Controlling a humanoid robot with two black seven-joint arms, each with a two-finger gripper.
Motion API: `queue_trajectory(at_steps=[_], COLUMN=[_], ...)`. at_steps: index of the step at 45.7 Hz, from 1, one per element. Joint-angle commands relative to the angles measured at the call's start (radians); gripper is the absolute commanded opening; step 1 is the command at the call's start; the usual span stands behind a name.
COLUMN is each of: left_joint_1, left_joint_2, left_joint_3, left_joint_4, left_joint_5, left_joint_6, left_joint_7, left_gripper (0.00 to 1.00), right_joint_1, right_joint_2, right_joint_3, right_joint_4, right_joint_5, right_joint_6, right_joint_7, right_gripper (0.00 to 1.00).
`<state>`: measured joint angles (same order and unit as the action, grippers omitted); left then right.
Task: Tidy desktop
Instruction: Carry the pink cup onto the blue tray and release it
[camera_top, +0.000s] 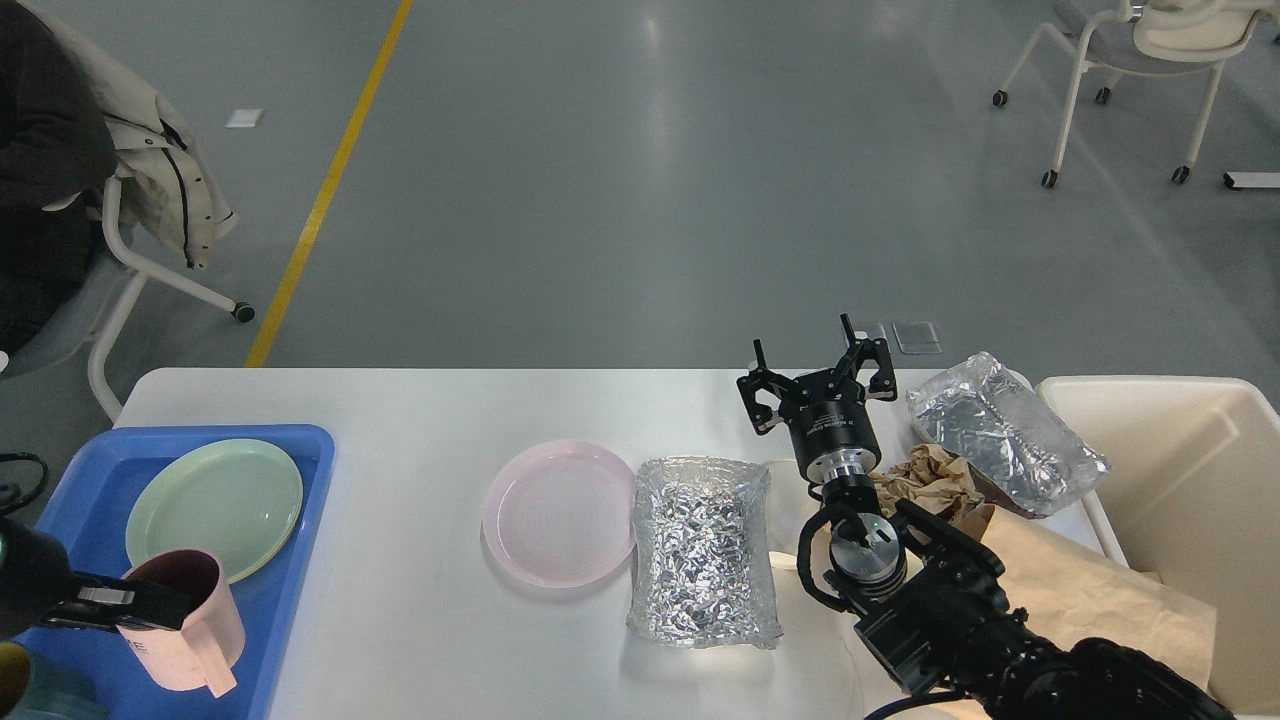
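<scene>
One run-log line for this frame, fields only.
left gripper: shut on pink cup over blue tray | right gripper: open, empty, above desktop | pink plate, foil containers not yet cleared

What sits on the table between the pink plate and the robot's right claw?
In the head view, a crumpled foil tray lies on the desktop between the pink plate and the right gripper, which is open and empty.

Over on the left, a blue plastic tray (300, 450) carries a pale green round plate (214, 505) and a dusty-pink mug (195, 620). Centre stage, a pink round plate (560, 513) sits just beside a crinkled foil tray (704, 550). To the right there's crumpled brown paper (925, 480), a second foil tray (1005, 432) tilted against it, and a cream rectangular bin (1180, 440).
</scene>
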<state>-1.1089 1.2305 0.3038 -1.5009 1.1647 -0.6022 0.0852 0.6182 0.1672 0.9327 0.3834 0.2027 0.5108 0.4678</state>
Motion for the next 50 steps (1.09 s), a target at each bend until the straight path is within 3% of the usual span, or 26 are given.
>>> queue_trajectory(at_steps=[1, 23, 32, 35, 43, 50], left_joint_1=[0.049, 0.173, 0.207, 0.205, 0.202, 0.196], left_joint_2=[-0.026, -0.039, -0.039, -0.039, -0.036, -0.023], left_joint_3=[0.005, 0.011, 0.011, 0.009, 0.002, 0.002], left_joint_4=[0.018, 0.079, 0.085, 0.084, 0.082, 0.077], left_joint_5=[0.047, 0.135, 0.136, 0.136, 0.133, 0.127], left_joint_6=[0.082, 0.156, 0.170, 0.170, 0.162, 0.154], left_joint_7=[-0.007, -0.056, -0.058, -0.059, -0.090, -0.120], left_gripper=[0.00, 0.00, 0.19, 0.35, 0.49, 0.68], right_joint_1=[0.000, 0.000, 0.000, 0.000, 0.000, 0.000], right_joint_2=[0.000, 0.000, 0.000, 0.000, 0.000, 0.000], right_joint_3=[0.000, 0.000, 0.000, 0.000, 0.000, 0.000], right_joint_4=[0.000, 0.000, 0.000, 0.000, 0.000, 0.000], right_joint_5=[0.000, 0.000, 0.000, 0.000, 0.000, 0.000], right_joint_6=[0.000, 0.000, 0.000, 0.000, 0.000, 0.000], right_joint_7=[0.000, 0.000, 0.000, 0.000, 0.000, 0.000], right_gripper=[1.00, 1.00, 1.00, 1.00, 1.00, 1.00])
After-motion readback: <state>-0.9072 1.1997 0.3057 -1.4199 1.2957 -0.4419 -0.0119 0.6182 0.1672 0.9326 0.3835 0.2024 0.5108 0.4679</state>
